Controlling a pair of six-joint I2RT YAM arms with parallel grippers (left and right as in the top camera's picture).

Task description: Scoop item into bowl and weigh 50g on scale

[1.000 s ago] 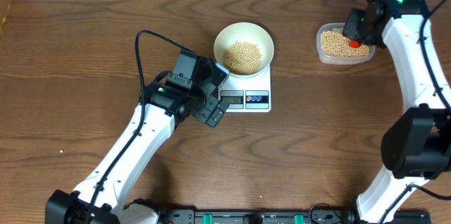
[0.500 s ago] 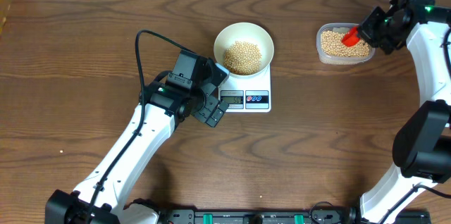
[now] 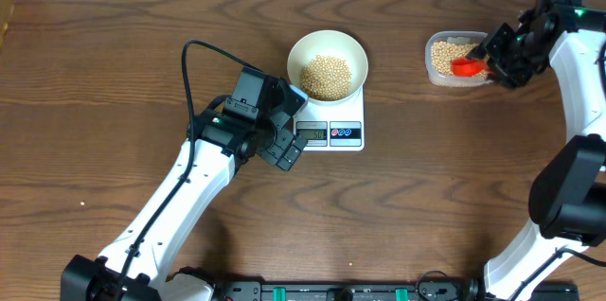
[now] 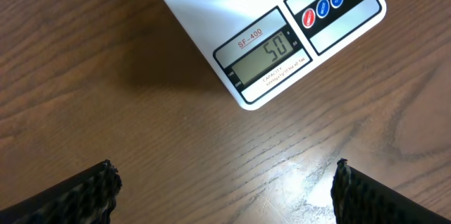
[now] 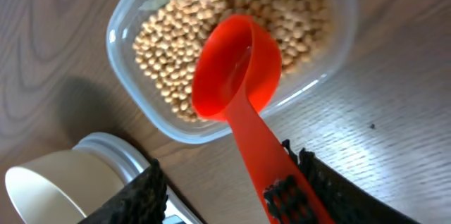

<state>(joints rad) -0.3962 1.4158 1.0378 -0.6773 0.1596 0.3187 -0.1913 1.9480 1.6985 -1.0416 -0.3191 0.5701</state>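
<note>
Beans [image 3: 327, 76] in the bowl [image 3: 294, 51] atop the scale [image 3: 343, 133], display [image 4: 266, 55] reading 50 — left gripper [image 4: 225, 176] spread wide and empty near it; right gripper [image 5: 224, 179] parted, wider than the handle [image 5: 255, 155] of the red scoop [image 5: 236, 76] resting in the clear tub [image 5: 123, 23].

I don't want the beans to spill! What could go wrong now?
The red scoop leans over the edge of the tub, its handle between the open fingers of the right gripper; backing away might snag it and flick beans out. The left gripper hangs close to the scale, which reads 50; a bump might spoil that.
</note>
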